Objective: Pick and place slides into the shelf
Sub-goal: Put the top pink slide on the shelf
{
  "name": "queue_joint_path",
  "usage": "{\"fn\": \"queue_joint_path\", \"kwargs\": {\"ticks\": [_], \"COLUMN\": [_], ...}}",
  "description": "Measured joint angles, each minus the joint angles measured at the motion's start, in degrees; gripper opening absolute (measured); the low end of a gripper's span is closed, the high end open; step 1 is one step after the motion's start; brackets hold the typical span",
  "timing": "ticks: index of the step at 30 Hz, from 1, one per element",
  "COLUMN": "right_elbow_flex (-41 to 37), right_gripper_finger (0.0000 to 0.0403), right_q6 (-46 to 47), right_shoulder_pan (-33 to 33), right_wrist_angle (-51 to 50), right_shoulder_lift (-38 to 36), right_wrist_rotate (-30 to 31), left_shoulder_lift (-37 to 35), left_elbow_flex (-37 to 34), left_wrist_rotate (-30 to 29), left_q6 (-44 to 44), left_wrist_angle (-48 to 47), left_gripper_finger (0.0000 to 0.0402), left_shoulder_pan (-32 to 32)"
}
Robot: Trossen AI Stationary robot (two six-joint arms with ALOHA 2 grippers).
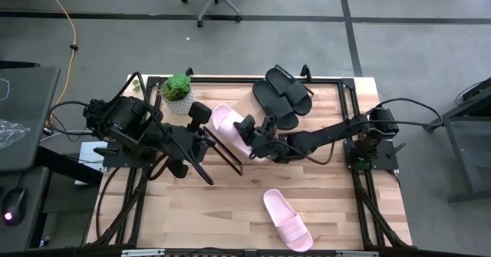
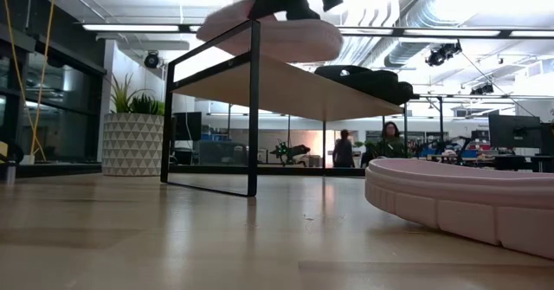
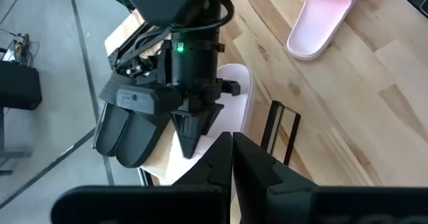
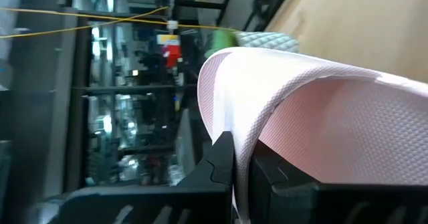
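Note:
A pink slide (image 1: 229, 128) is over the left end of the shelf (image 2: 286, 82), with my right gripper (image 1: 248, 140) shut on it. In the low view this slide (image 2: 268, 32) sits at the shelf's top edge. Whether it rests on the board cannot be told. Two black slides (image 1: 282, 96) lie side by side on the shelf board farther right. A second pink slide (image 1: 288, 220) lies sole down on the table near the front edge. My left gripper (image 3: 231, 158) is shut and empty, hovering high beside the shelf's left end. My right gripper pinches the pink slide's wide strap (image 4: 253, 138) between its two fingers, one finger (image 4: 221, 162) outside the strap and the other under its arch. The fingers come nearly level from the table's right side. The slide is tilted, its sole low over the shelf's left end.
A small potted plant (image 1: 178, 93) stands at the table's far left, close to my left arm. The shelf's black end frame (image 3: 281, 127) stands below the held slide. Bare tabletop lies between the shelf and the front pink slide (image 3: 319, 20). People stand in the room beyond.

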Motion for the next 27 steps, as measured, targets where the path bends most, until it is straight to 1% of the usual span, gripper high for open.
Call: {"fn": "queue_joint_path", "kwargs": {"ticks": [3, 13, 27], "right_elbow_flex": [0.0, 0.0, 0.0], "right_gripper_finger": [0.0, 0.0, 0.0], "right_q6": [2.1, 3.4, 3.0], "right_shoulder_pan": [0.0, -0.4, -2.4], "right_wrist_angle": [-2.3, -2.0, -2.6], "right_shoulder_lift": [0.0, 0.3, 0.5], "right_wrist_rotate": [-0.3, -0.8, -3.2], "left_shoulder_lift": [0.0, 0.0, 0.0], "left_elbow_flex": [0.0, 0.0, 0.0], "left_wrist_rotate": [0.0, -0.1, -0.1], "left_q6": [0.2, 0.5, 0.5], "left_wrist_angle": [0.0, 0.0, 0.0], "left_gripper_finger": [0.0003, 0.0003, 0.0003], "left_shoulder_pan": [0.0, 0.0, 0.0]}}
